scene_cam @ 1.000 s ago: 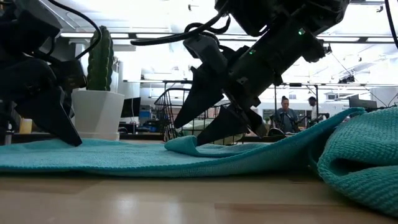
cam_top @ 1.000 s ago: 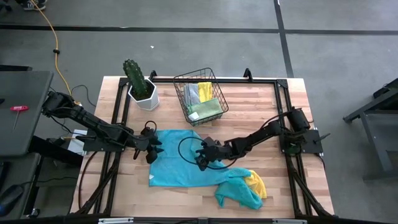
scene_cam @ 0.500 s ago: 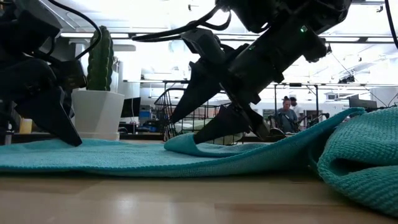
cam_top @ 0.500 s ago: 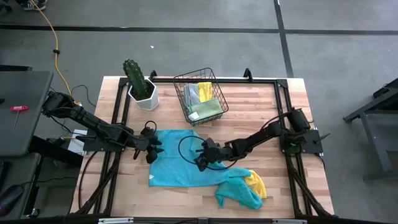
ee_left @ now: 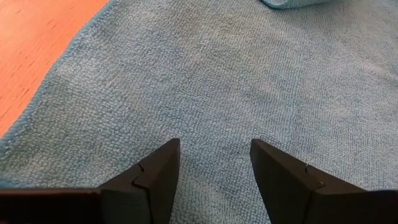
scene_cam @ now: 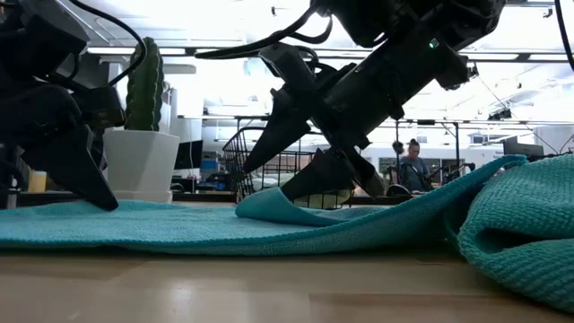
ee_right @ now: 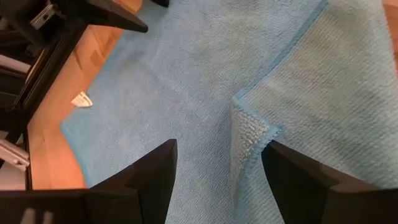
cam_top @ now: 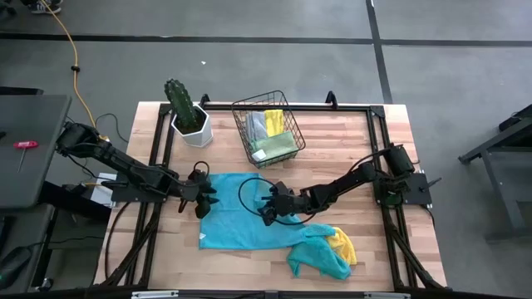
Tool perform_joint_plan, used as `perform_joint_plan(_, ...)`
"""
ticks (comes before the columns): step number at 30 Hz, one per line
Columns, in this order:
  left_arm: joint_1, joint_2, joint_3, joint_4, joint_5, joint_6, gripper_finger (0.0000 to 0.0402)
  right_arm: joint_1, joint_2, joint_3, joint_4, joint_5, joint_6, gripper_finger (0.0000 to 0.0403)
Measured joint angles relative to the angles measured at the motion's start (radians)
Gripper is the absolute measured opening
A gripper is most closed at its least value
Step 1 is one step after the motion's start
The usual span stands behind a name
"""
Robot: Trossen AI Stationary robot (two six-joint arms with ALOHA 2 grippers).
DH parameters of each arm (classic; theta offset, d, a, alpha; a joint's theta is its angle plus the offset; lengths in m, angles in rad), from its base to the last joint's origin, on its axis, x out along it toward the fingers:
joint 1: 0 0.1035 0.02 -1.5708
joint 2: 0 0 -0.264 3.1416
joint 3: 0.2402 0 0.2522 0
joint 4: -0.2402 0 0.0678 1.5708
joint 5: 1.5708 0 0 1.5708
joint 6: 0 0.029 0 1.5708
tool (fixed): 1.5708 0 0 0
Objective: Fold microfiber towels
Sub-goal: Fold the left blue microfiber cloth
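Observation:
A teal towel (cam_top: 237, 220) lies spread flat on the wooden table, and its far right corner (ee_right: 249, 127) is turned over into a small raised flap (scene_cam: 265, 205). My right gripper (ee_right: 219, 146) is open, slanting down from the table's right, with one finger on each side of that flap. My left gripper (ee_left: 214, 143) is open at the towel's left edge (cam_top: 204, 199), its fingers slanting down over the flat cloth. A second teal towel (cam_top: 316, 253) lies crumpled over a yellow towel (cam_top: 344, 247) at the near right. My left gripper has a finger (scene_cam: 90, 179) reaching down to the towel's surface near its left edge; I cannot tell whether it touches the cloth. My right gripper has its lower finger (scene_cam: 318, 179) close behind the raised flap; I cannot tell whether it touches it.
A black wire basket (cam_top: 249, 141) holding several folded towels stands at the far middle. A cactus in a white pot (cam_top: 189, 124) is at the far left. A black frame (cam_top: 378, 133) borders the table. Bare wood lies between the basket and the right arm.
My right gripper has rolled a little about its own line while staying over the flap, still open. The rest of the spread towel has kept its place.

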Motion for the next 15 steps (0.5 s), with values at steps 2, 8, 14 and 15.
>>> perform_joint_plan(2, 0.0, 0.0, 0.0, 0.0, 0.0, 0.0, 0.0186, -0.003, 0.0, 0.0, 0.0, 0.001, 0.001, 0.0224)
perform_joint_plan(8, 0.0, 0.0, 0.0, 0.0, 0.0, 0.0, 0.0186, -0.005, 0.0, 0.0, -0.005, 0.04, 0.001, 0.0224)
perform_joint_plan(14, 0.0, 0.0, 0.0, 0.0, -0.004, 0.0, 0.0186, -0.005, 0.0, 0.0, -0.019, 0.064, -0.001, 0.0221)
perform_joint_plan(15, 0.0, 0.0, 0.0, 0.0, -0.004, 0.0, 0.0186, -0.005, 0.0, 0.0, -0.019, 0.077, -0.003, 0.0216)
